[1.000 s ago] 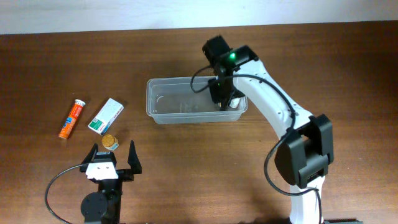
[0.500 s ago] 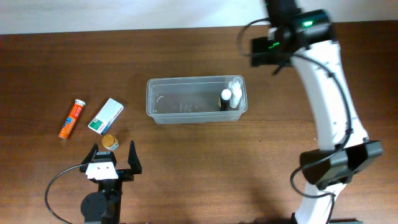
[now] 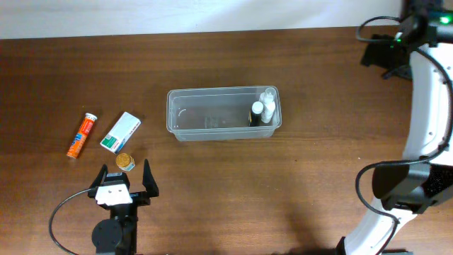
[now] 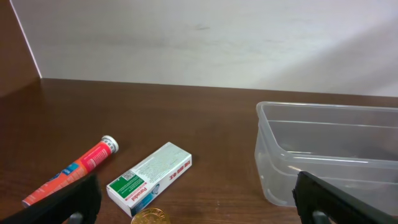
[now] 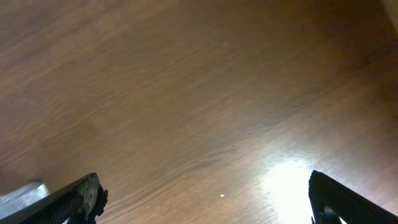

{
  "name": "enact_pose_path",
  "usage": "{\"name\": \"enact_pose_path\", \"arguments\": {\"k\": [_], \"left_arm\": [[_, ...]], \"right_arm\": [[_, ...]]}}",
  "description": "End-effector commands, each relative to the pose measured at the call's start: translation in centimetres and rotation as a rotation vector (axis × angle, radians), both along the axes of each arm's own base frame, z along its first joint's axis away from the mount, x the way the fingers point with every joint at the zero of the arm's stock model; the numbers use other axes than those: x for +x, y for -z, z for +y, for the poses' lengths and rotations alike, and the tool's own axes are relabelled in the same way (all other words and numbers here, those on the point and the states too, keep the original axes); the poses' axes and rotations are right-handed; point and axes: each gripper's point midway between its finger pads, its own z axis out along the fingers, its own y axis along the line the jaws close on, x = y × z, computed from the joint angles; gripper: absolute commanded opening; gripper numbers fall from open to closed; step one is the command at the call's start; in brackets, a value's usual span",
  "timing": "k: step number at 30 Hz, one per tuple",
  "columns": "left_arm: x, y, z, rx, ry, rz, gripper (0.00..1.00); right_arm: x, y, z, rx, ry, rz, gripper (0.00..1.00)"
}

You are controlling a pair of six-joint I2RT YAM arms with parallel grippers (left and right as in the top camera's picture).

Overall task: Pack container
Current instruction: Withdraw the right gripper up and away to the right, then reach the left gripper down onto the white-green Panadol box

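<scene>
The clear container (image 3: 212,91) stands mid-table, with a white bottle (image 3: 268,99) and a dark bottle with a white cap (image 3: 256,112) at its right end. My right gripper (image 3: 380,57) is far off at the back right, open and empty over bare wood (image 5: 205,205). Near the front left edge, my left gripper (image 3: 126,178) is open and empty. Just ahead of it are a gold-capped jar (image 3: 124,161), a white and green box (image 3: 120,132) and an orange tube (image 3: 81,134). The left wrist view shows the box (image 4: 149,177), the tube (image 4: 71,171) and the container (image 4: 323,155).
A pale wall (image 4: 199,37) runs along the table's far edge. The right arm's white links (image 3: 428,106) rise along the right side. A black cable (image 3: 64,212) loops beside the left arm's base.
My right gripper opened inside the container's right end, leaving a bottle there. It then rose and swung away to the back right corner. The left gripper has not moved.
</scene>
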Motion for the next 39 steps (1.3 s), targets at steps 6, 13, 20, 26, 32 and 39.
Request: {"name": "enact_pose_path", "arguments": {"k": [6, 13, 20, 26, 32, 39], "left_arm": [[-0.1, 0.0, 1.1, 0.020, -0.060, -0.005, 0.99], [-0.3, -6.0, -0.1, 0.020, 0.005, -0.231, 0.99], [-0.6, -8.5, -0.2, 0.020, 0.013, -0.199, 0.99], [1.1, -10.9, 0.2, 0.032, -0.006, -0.048, 0.99], [5.6, -10.4, 0.8, 0.036, -0.013, 0.263, 0.99], [10.7, -7.6, -0.3, 0.082, 0.159, 0.612, 0.99]], "right_arm": [[-1.0, -0.2, -3.0, -0.012, 0.080, -0.002, 0.98], [-1.1, -0.2, -3.1, -0.011, 0.082, -0.002, 0.98], [-1.1, -0.2, -3.1, -0.011, 0.082, -0.002, 0.98], [-1.1, -0.2, -3.1, -0.012, 0.082, -0.002, 0.98], [-1.1, -0.2, -3.1, -0.012, 0.082, -0.002, 0.98], [-1.1, -0.2, -3.1, -0.011, 0.081, -0.002, 0.98]]}}
